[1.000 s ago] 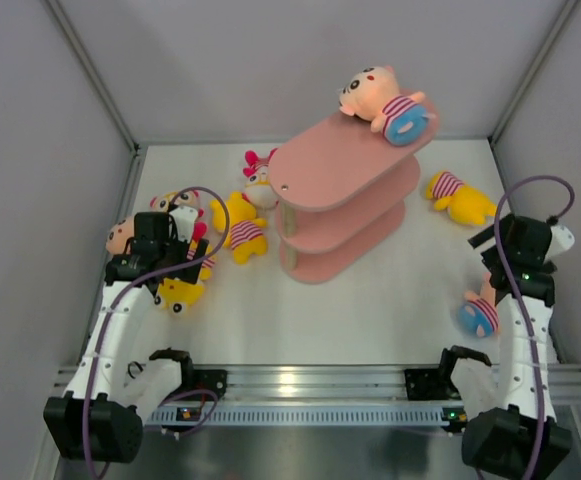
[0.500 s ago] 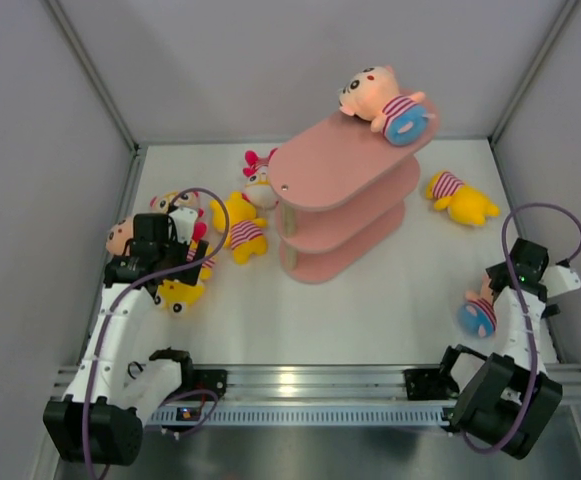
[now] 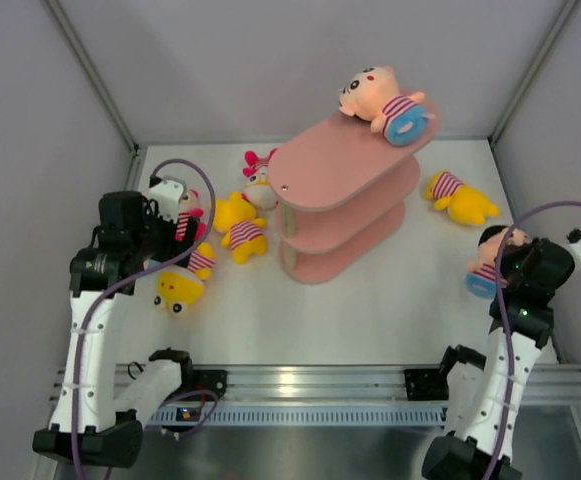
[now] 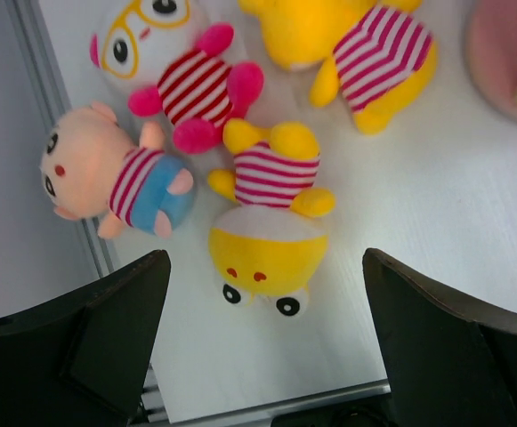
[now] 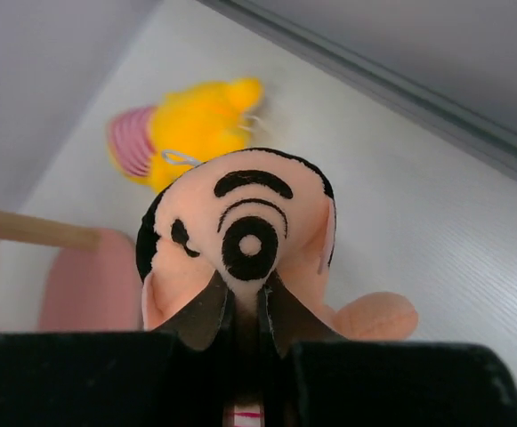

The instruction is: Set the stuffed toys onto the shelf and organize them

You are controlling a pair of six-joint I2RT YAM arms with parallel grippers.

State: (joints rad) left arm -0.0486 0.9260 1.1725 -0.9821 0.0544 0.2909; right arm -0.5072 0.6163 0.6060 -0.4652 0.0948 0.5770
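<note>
My right gripper (image 5: pixel 246 298) is shut on the face of a peach, black-haired stuffed toy (image 5: pixel 240 227), held by the right wall (image 3: pixel 490 262). My left gripper (image 4: pixel 264 267) stands open above a yellow toy (image 4: pixel 262 222) lying head toward me. Beside it lie a peach toy in blue shorts (image 4: pixel 107 178), a white pink-limbed toy (image 4: pixel 178 71) and another yellow toy (image 4: pixel 365 53). The pink three-tier shelf (image 3: pixel 345 190) carries one peach toy (image 3: pixel 380 100) on its top board. A yellow toy (image 3: pixel 460 200) lies to the right of the shelf.
A white toy with a pink bow (image 3: pixel 258 180) lies against the shelf's left end. Grey walls close in on both sides, and a metal rail (image 3: pixel 310 380) runs along the near edge. Bare white table lies in front of the shelf (image 3: pixel 350 310).
The right gripper closed on the peach black-haired toy and carried it up and away from the table's near right. The left arm lifted, still open.
</note>
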